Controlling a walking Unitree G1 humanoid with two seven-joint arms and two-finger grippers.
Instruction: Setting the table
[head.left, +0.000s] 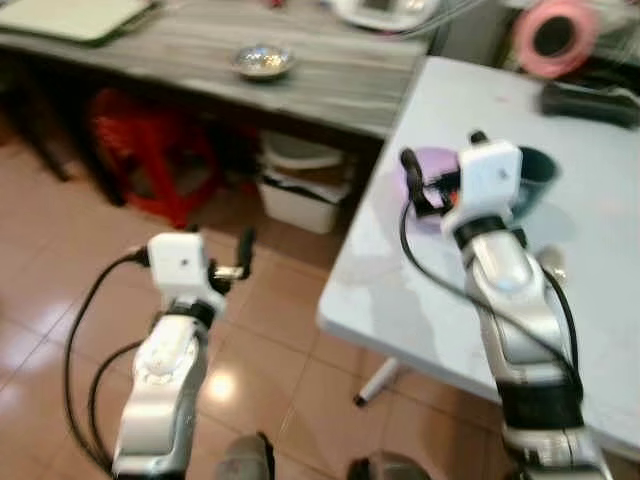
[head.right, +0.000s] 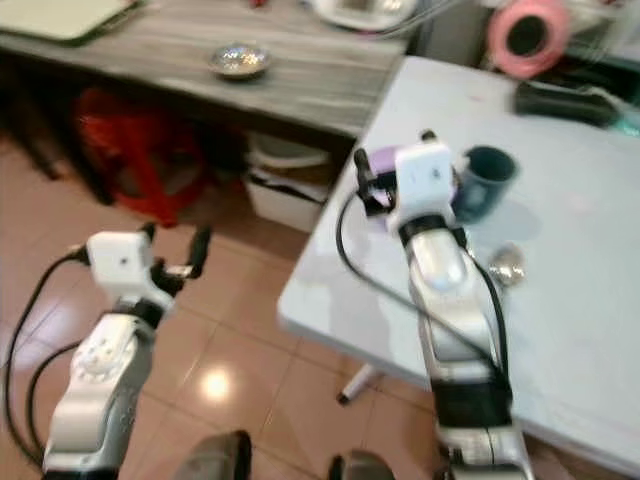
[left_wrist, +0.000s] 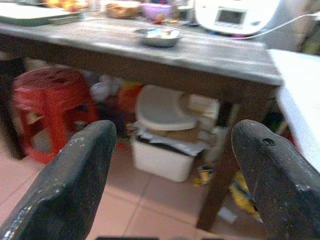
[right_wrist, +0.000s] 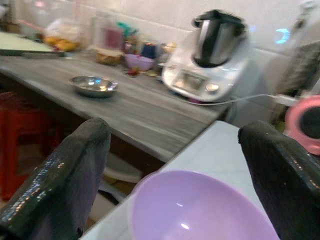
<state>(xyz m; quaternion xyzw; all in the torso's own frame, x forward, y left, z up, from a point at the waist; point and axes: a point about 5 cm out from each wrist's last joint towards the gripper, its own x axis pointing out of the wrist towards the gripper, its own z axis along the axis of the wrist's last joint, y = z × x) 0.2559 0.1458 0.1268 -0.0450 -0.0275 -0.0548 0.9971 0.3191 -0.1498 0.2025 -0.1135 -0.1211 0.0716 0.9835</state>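
We see our right tool (right_wrist: 175, 165) raised over the near corner of the white surface (head.left: 400, 300), its two black fingers (right_wrist: 65, 170) spread wide with nothing between them — the lilac bowl (right_wrist: 200, 210) sits on the surface just ahead of it. A dark teal cup (head.right: 487, 180) stands just beside the bowl, and a small shiny object (head.right: 507, 266) lies near the arm. Our left tool (left_wrist: 172, 185) hangs over the tiled floor (head.left: 60, 290), fingers likewise wide apart and empty. Beyond it stands a grey wooden surface (head.left: 330, 70) carrying a metal bowl (head.left: 264, 62), with a red stool (left_wrist: 47, 107) and a white bin (left_wrist: 162, 150) beneath. A white kitchen machine (right_wrist: 210, 60) stands at the far end.
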